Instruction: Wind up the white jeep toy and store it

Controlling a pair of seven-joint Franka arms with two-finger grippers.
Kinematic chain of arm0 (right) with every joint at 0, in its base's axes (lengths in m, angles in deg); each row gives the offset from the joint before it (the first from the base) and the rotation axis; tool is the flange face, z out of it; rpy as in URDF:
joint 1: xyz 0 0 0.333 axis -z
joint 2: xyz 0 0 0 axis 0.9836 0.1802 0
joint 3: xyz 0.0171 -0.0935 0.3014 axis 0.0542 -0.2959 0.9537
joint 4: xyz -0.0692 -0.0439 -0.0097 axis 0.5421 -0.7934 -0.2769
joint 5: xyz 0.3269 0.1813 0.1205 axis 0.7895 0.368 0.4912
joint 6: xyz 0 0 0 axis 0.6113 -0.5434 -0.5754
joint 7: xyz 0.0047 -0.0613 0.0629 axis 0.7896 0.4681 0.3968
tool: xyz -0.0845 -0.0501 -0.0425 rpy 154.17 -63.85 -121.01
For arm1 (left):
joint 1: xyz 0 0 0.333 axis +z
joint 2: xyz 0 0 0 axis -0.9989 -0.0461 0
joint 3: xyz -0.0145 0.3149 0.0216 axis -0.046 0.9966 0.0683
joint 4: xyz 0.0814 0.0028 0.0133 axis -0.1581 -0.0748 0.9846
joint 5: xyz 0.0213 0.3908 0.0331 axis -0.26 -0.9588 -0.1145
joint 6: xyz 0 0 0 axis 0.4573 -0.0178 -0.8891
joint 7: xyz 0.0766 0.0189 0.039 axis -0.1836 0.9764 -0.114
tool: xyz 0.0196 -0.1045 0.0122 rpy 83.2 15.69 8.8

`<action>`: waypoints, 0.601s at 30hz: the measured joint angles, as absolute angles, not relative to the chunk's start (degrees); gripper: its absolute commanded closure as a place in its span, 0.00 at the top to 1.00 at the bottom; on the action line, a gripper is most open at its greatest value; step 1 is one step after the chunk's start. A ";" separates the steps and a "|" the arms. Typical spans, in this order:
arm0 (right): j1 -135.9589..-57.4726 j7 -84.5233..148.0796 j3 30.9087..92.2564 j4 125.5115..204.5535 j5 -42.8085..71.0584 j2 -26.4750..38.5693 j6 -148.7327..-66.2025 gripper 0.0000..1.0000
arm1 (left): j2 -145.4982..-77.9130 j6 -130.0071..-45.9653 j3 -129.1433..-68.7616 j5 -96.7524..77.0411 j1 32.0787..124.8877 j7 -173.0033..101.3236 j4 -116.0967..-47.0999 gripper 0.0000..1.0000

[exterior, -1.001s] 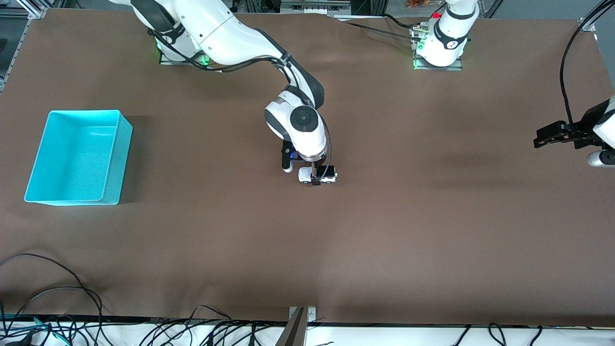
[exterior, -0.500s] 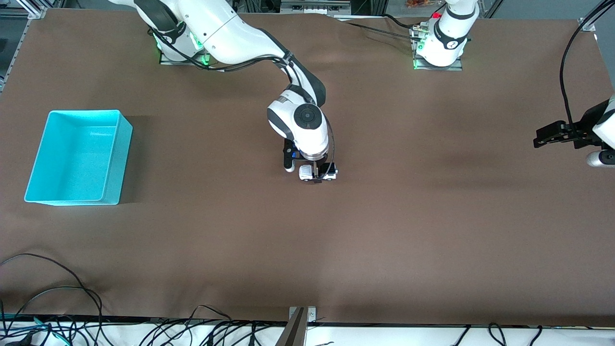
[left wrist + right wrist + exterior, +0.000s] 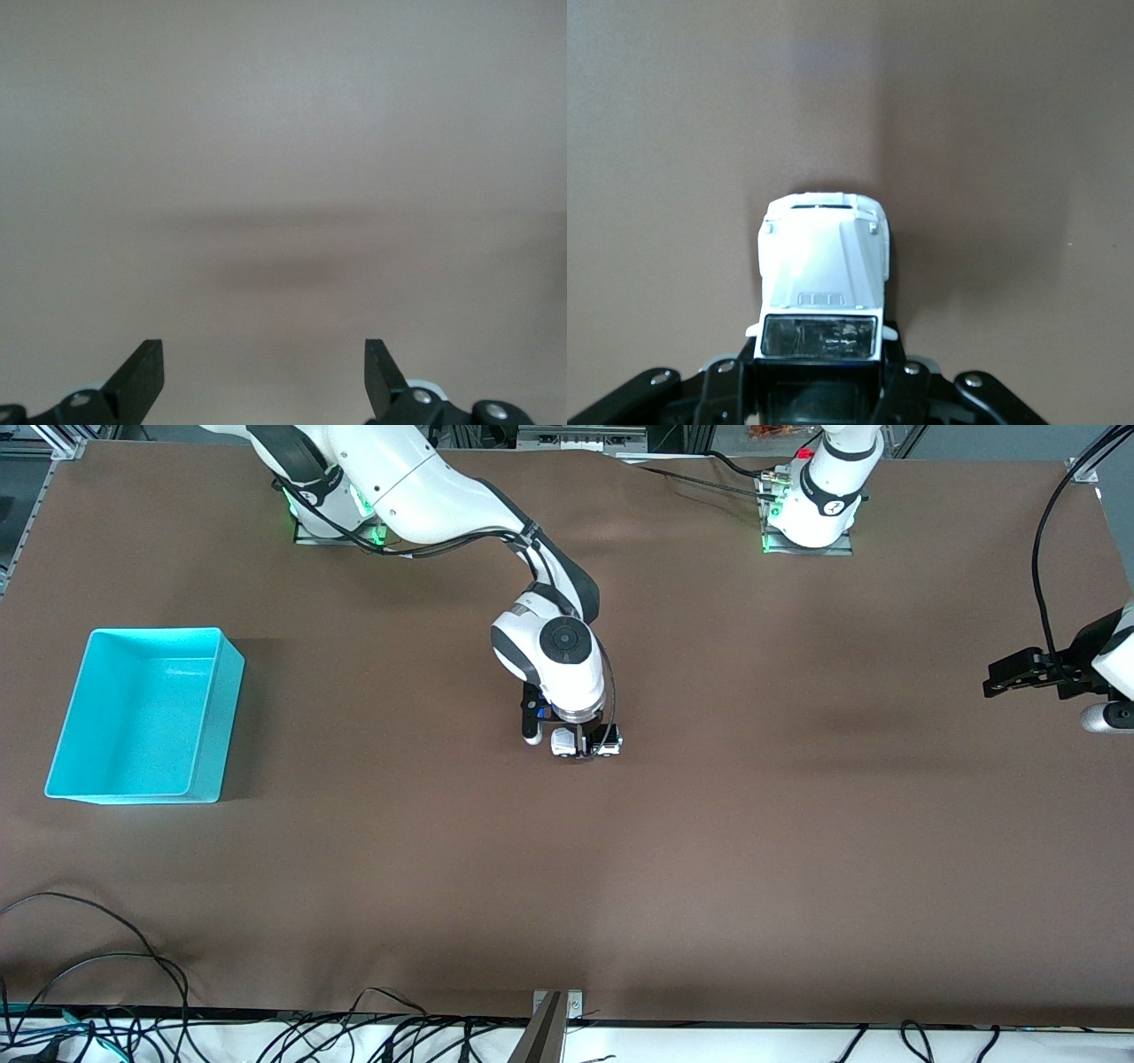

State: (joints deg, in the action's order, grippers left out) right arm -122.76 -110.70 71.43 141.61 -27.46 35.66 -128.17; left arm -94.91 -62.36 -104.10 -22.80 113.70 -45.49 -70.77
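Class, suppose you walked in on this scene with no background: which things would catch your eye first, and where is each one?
First, the right gripper at mid-table, shut on the white jeep toy, whose hood pokes out from between the fingers in the right wrist view. Next, the turquoise bin, bright against the brown table at the right arm's end. The left gripper waits open over bare table at the left arm's end.

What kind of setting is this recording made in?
Likely a robotics lab bench: two white arms bolted along a brown paper-covered table, loose black cables along its edge, and only a small white toy jeep and turquoise plastic bin on it.
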 measured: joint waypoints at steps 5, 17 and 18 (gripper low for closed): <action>-122.66 -110.70 71.27 140.80 -27.46 35.28 -126.62 0.00 | -94.89 -62.38 -104.42 -22.80 113.69 -45.55 -70.77 1.00; -122.05 -110.70 70.81 139.59 -27.46 32.39 -120.44 0.00 | -94.76 -62.46 -105.11 -22.80 113.61 -45.55 -70.77 1.00; -121.88 -110.70 70.77 139.56 -27.46 32.03 -119.90 0.00 | -94.76 -62.52 -105.13 -22.80 113.61 -45.55 -70.77 1.00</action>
